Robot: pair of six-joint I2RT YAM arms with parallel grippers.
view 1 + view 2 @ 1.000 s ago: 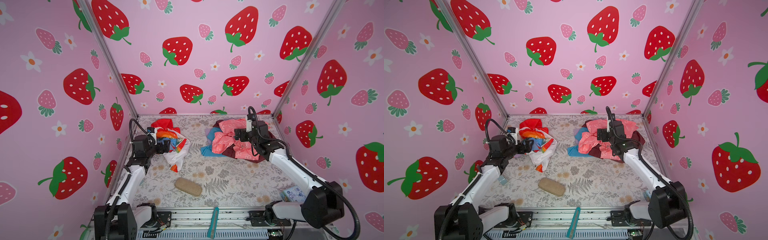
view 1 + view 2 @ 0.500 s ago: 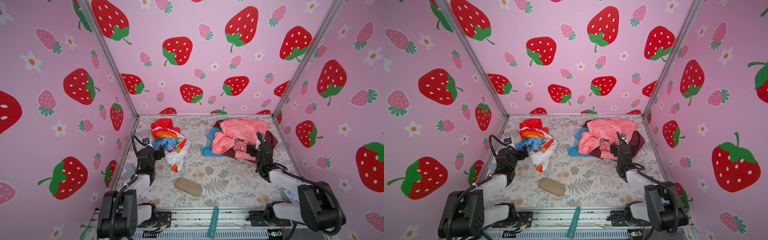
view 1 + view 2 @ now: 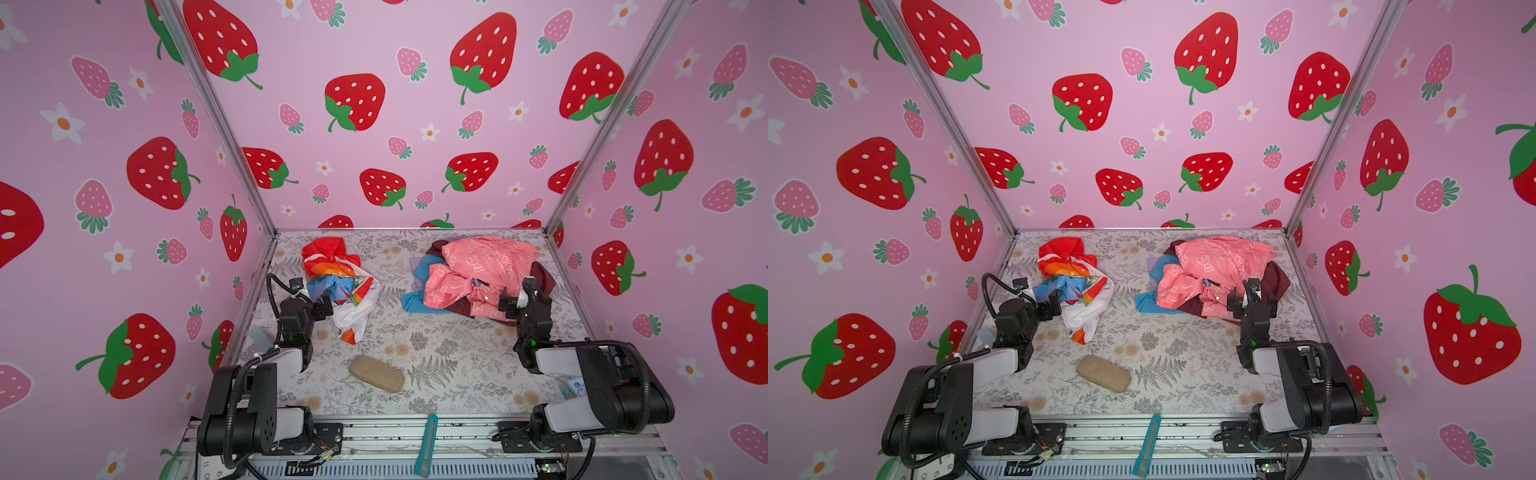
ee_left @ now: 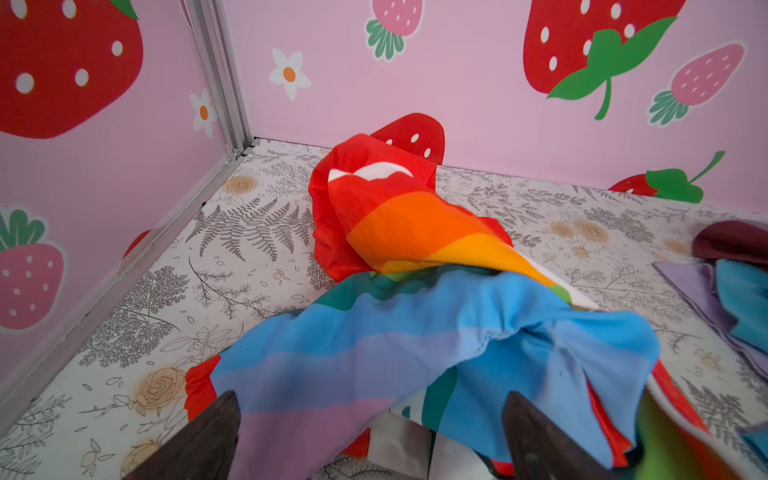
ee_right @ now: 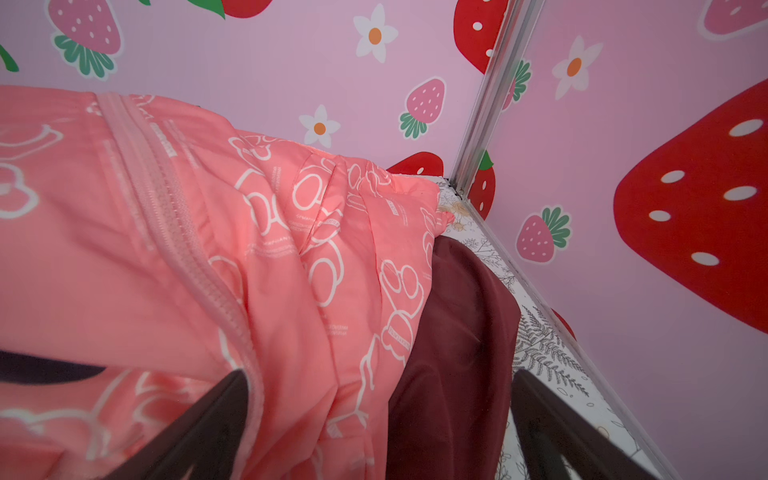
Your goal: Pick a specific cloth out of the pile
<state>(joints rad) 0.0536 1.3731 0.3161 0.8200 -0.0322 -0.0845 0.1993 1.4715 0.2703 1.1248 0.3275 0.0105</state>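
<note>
- Strawberry-print walls (image 3: 374, 104) box in a fern-patterned desk (image 3: 436, 345), shown whole in both top views.
- At the desk's back left, the cloth (image 3: 338, 286), white with a red-orange border and rainbow bands, lies crumpled on its own. It is well apart from the pile (image 3: 478, 270) at the back right.
- By the look of it, the picking-out is all but done. The cloth is clear of the salmon-pink, maroon, blue and lavender pieces, and none of them touches it. What is left, at most, is for the arms to draw away.
- The left jaws stand wide at the cloth's near edge. In the left wrist view a blue fold (image 4: 415, 332) lies between the two dark fingers (image 4: 208, 436) but is not pinched.
- The left arm (image 3: 291, 324) is folded low over the desk by the left wall, its wrist aimed at the back corner.
- The right jaws are spread just as wide and hold nothing. In the right wrist view they frame the salmon-pink cloth (image 5: 187, 249) and the maroon cloth (image 5: 457, 332) at the pile's near right edge. Whether a finger brushes the fabric cannot be told.
- The right arm (image 3: 534, 320) is likewise folded back, its wrist raised just in front of the pile and its elbow near the front rail.
- A tan case (image 3: 376, 372) lies alone near the front, between the two arms, touched by neither.
</note>
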